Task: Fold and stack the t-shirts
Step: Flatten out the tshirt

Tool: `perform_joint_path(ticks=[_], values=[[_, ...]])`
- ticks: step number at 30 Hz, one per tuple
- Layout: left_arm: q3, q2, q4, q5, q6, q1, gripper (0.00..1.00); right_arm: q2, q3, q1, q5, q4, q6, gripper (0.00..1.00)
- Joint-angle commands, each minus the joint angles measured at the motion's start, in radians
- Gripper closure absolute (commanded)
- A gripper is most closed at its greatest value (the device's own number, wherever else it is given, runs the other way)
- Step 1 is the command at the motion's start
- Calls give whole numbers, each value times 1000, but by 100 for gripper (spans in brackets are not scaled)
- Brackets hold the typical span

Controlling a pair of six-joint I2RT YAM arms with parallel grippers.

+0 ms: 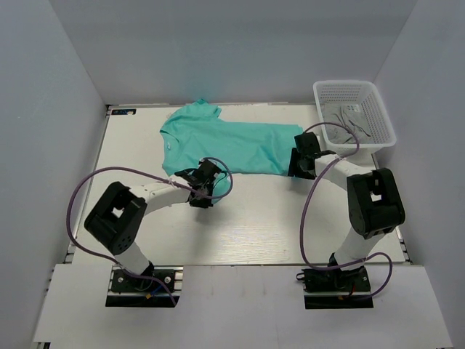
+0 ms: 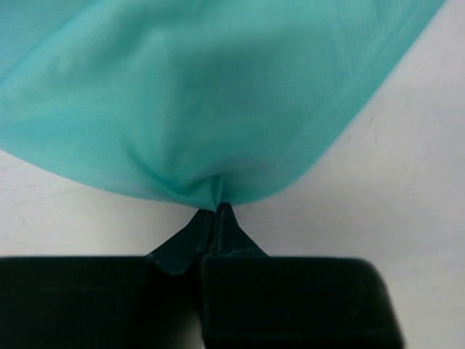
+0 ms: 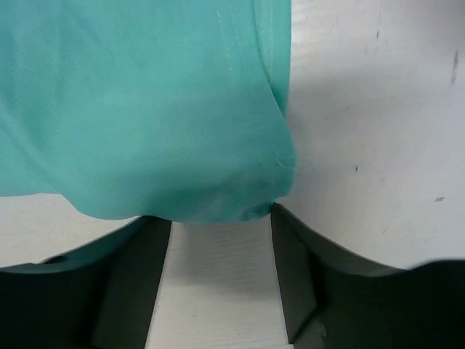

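Your left tool [image 2: 216,211] was pinched shut on a small fold at the near edge of the turquoise t-shirt [image 1: 232,145]. Your right tool [image 3: 221,218] had its jaws apart, with the shirt's hem corner lying at its fingertips, unclamped. The t-shirt lay spread over the far half of the white worktop [image 1: 254,225], neck to the left. A white mesh basket [image 1: 354,113] sat at the far right.
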Motion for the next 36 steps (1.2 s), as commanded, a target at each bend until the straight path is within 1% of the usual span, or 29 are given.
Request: perform_joint_path(ticks=[1,2,3,4,5,6,9,10,12,13,17,18,19,20,23,27,30,31,32,33,34,35,36], values=[[-21,106,4,-83,-32,5,100,7,70,-1,15,47,-17,48],[-21,106,-12,-100,-43,17,100,10,84,-2,22,34,-18,71],[-12,106,-25,-137,-52,17,100,12,96,-4,22,32,-21,84],[-12,89,-35,-161,-77,17,100,12,102,-9,30,26,-21,96],[-12,74,-35,-187,-89,17,100,9,106,-4,36,24,-20,100],[-12,33,-47,-233,-100,17,100,7,121,-5,36,14,-14,100],[-52,-48,-56,-305,-137,17,100,-11,162,-9,36,-10,3,100],[-70,-105,-46,-315,-149,17,100,-22,173,-13,6,-35,5,100],[-85,-153,-36,-338,-158,17,100,-32,214,-16,-4,-62,20,100],[-86,-193,-36,-338,-168,17,100,-39,237,-16,-40,-81,22,100],[-86,-263,-93,-407,-191,17,100,-51,308,-27,-82,-154,22,100],[-86,-274,-104,-419,-200,17,100,-37,322,-28,-79,-186,20,100],[-86,-283,-104,-419,-200,26,100,-26,384,-39,-73,-222,13,100],[-86,-283,-104,-434,-200,26,100,-16,403,-41,-53,-253,12,100],[-86,-294,-116,-447,-209,26,100,69,506,-50,-53,-327,12,100],[-86,-294,-151,-482,-250,26,100,176,557,-59,-71,-361,-6,100],[-86,-294,-162,-482,-250,26,100,219,587,-67,-94,-309,-69,100],[-86,-303,-153,-473,-250,26,100,243,596,-67,-111,-304,-105,99],[-86,-303,-153,-473,-250,26,100,266,644,-67,-114,-325,-130,93],[-86,-303,-144,-473,-250,26,100,279,659,-67,-116,-339,-124,86],[-86,-303,-144,-473,-250,26,100,285,681,-67,-114,-347,-124,83],[-86,-303,-144,-473,-250,26,100,274,681,-65,-116,-341,-121,76],[-86,-303,-144,-473,-250,26,100,261,640,-65,-119,-329,-121,69]])
